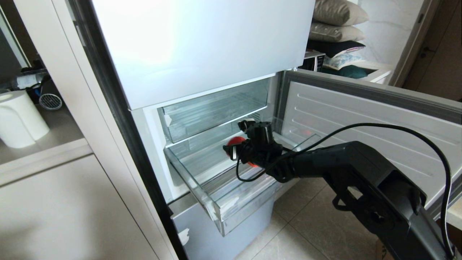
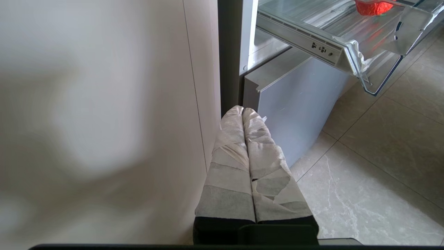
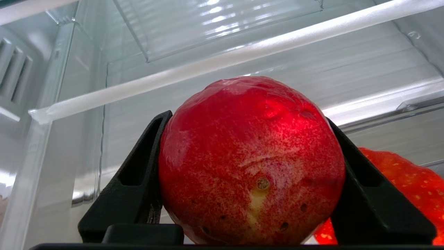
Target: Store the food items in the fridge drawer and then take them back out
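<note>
Here the right gripper [image 3: 251,166] has its 2 fingers clamped wide around the red fruit [image 3: 251,163], inside the fridge drawer [image 1: 216,206] beside the bumpy fruit [image 3: 409,184]. Smooth skin could slip free; the drawer's lip may snag it.

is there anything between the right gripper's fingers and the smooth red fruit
No. In the right wrist view the black fingers of the right gripper press directly against both sides of the smooth red fruit; nothing lies between.
</note>
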